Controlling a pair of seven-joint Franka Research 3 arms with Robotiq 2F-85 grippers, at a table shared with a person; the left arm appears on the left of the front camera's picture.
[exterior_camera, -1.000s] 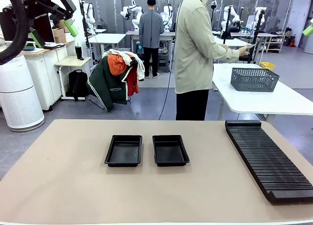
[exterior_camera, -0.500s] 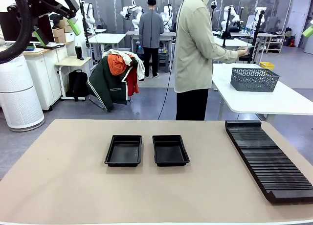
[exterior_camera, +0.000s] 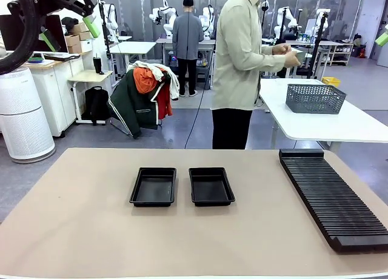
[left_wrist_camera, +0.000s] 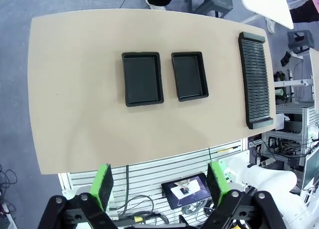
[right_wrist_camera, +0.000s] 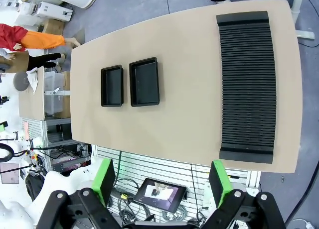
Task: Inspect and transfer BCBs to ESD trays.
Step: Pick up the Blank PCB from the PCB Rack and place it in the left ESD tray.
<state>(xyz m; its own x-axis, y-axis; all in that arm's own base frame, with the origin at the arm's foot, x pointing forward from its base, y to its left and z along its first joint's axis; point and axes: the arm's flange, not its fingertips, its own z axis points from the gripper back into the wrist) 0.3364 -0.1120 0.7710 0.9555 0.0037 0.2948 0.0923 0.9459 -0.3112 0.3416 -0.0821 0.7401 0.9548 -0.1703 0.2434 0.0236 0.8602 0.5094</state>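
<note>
Two ESD trays, black and shallow, lie side by side mid-table with bare floors: the left tray [exterior_camera: 153,186] [left_wrist_camera: 142,78] [right_wrist_camera: 112,85] and the right tray [exterior_camera: 211,185] [left_wrist_camera: 189,75] [right_wrist_camera: 144,82]. A BCB is in the hands of the person beyond the table. My left gripper [exterior_camera: 68,33] [left_wrist_camera: 160,183] hangs high above the table's left side, open, nothing between its green pads. My right gripper [right_wrist_camera: 162,180] is also high above the table and open and empty; one green fingertip [exterior_camera: 382,37] shows at the front view's right edge.
A long black ribbed rack [exterior_camera: 332,197] [left_wrist_camera: 255,79] [right_wrist_camera: 247,82] runs along the table's right side. A person [exterior_camera: 239,67] stands beyond the far edge, hands [exterior_camera: 288,54] together at chest height. A grey mesh basket [exterior_camera: 315,98] sits on a white table behind.
The person has turned and drawn both hands in toward the chest. My left gripper has drifted slightly up in the front view. The trays have not moved.
</note>
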